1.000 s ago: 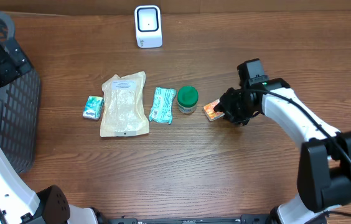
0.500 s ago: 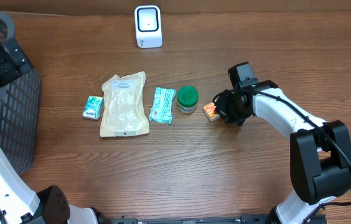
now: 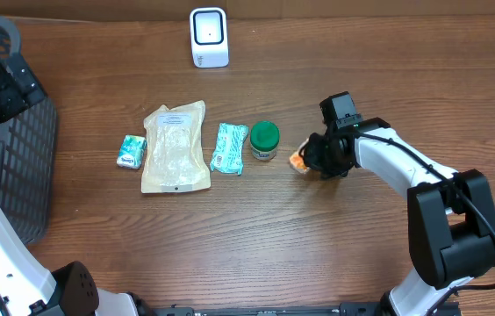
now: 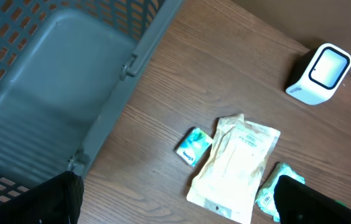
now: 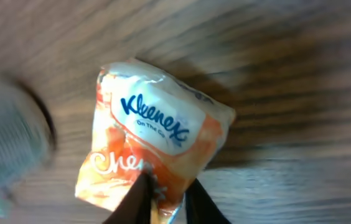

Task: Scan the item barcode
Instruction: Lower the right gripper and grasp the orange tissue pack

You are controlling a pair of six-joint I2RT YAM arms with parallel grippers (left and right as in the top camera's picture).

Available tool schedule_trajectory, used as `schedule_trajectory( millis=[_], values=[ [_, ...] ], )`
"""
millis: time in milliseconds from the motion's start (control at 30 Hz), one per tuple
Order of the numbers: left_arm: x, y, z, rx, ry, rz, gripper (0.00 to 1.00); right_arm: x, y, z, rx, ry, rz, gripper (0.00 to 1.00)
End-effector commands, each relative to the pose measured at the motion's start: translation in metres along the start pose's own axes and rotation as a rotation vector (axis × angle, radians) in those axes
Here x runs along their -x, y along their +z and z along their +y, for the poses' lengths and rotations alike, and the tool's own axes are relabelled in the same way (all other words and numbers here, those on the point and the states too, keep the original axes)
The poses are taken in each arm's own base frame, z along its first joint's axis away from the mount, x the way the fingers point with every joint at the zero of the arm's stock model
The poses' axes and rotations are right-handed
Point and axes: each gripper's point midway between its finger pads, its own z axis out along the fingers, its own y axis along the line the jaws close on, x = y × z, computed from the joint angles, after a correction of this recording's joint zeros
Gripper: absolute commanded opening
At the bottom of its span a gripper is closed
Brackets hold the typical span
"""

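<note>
— Where's the Kleenex pack [image 5: 157,137]?
— Just right of the green-lidded jar [image 3: 264,140]. My right gripper [image 5: 163,198] has swung closer to the jar since a second ago, and its fingers, wider then, now pinch the pack's near edge.
— And the left?
— My left gripper [image 4: 178,202] hangs well left of the jar, fingers spread wide, unchanged. The barcode scanner [image 3: 209,37] stands well beyond the jar.

Grey mesh basket [image 3: 17,171], beige pouch [image 3: 175,147], green-lidded jar [image 3: 264,140]
</note>
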Motion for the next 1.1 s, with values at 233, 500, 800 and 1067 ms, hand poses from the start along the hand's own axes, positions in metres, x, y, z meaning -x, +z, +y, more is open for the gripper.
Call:
schedule_trajectory(
  millis=[233, 500, 800, 1067],
  values=[
    [0.001, 0.0, -0.002, -0.009, 0.022, -0.002, 0.99, 0.027, -0.032, 0.006, -0.039, -0.611, -0.014, 0.33],
    [0.001, 0.0, -0.001, -0.009, 0.022, -0.002, 0.99, 0.031, -0.066, 0.012, -0.042, -0.453, 0.029, 0.35],
    [0.001, 0.0, -0.001, -0.009, 0.022, -0.002, 1.0, 0.012, -0.068, 0.019, 0.019, 0.046, 0.119, 0.46],
    [0.001, 0.0, -0.001, -0.007, 0.022, -0.002, 1.0, -0.018, -0.031, 0.009, -0.011, 0.153, 0.163, 0.49]
  ],
)
